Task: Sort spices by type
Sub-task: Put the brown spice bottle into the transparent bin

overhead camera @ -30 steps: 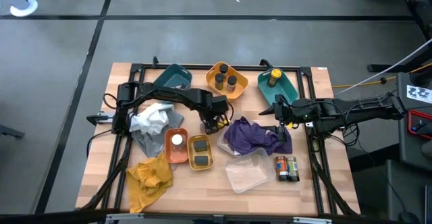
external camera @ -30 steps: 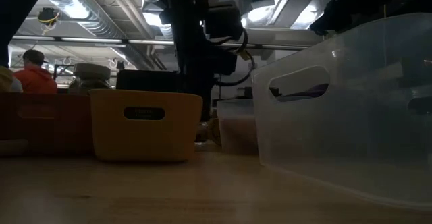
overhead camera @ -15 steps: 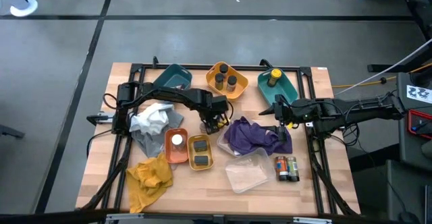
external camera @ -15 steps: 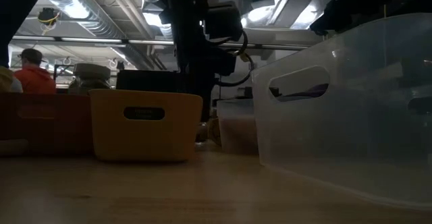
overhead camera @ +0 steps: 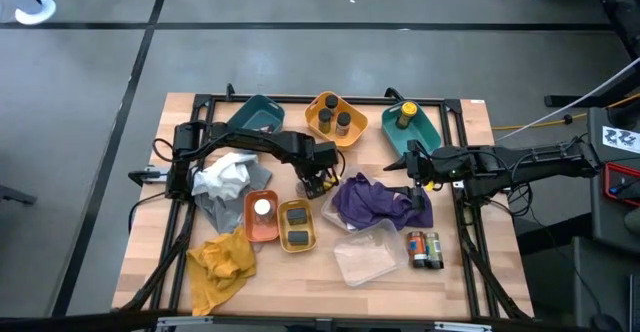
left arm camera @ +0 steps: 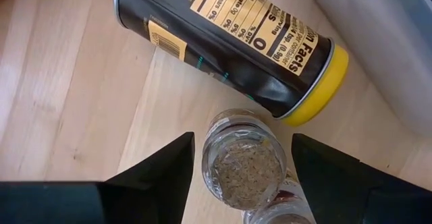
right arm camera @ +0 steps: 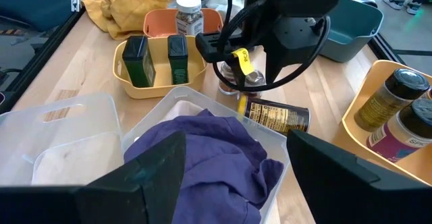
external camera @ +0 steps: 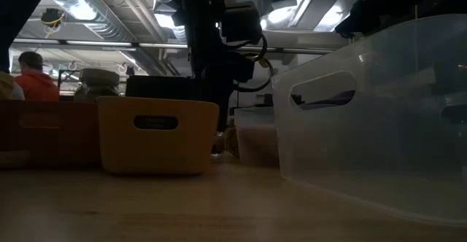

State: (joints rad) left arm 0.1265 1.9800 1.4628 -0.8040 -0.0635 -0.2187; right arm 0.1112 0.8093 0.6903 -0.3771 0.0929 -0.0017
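Left claw (overhead camera: pixel 318 180) is positioned low over the middle of the desk (overhead camera: pixel 150 222), fingers spread apart. In the left wrist view the two fingers (left arm camera: pixel 158 177) flank a small clear jar (left arm camera: pixel 244 158) of grey-green spice that stands upright on the wood; whether the fingers touch the glass cannot be told. Just beside this jar lies a black can with a yellow lid (left arm camera: pixel 233 45), on its side, label up.

Right claw (overhead camera: pixel 411 179) hangs over the purple cloth (overhead camera: pixel 372 200), which fills a clear bin (right arm camera: pixel 202 156). Its fingers are spread wide and hold nothing.

Location of the remaining spices:
- Orange tray (overhead camera: pixel 335 119) at the far edge: three dark-lidded jars (overhead camera: pixel 334 122), upright.
- Teal tray (overhead camera: pixel 413 127) to its right: one yellow-lidded jar (overhead camera: pixel 407 113).
- Small yellow tray (overhead camera: pixel 298 226) near the middle: two flat dark tins (right arm camera: pixel 156 59), side by side.
- Salmon tray (overhead camera: pixel 261 215) touching it on the left: one pale-lidded jar (overhead camera: pixel 263 208).
- Bare desk, front right: two jars (overhead camera: pixel 424 249) lying side by side, near an empty clear bin (overhead camera: pixel 368 256).

A second teal tray (overhead camera: pixel 256 114) sits far left. A white cloth (overhead camera: pixel 227 177) over a grey one (overhead camera: pixel 214 212) and a yellow cloth (overhead camera: pixel 220 263) lie on the left half. In the low view a person in red (external camera: pixel 34 78) shows beyond the desk.
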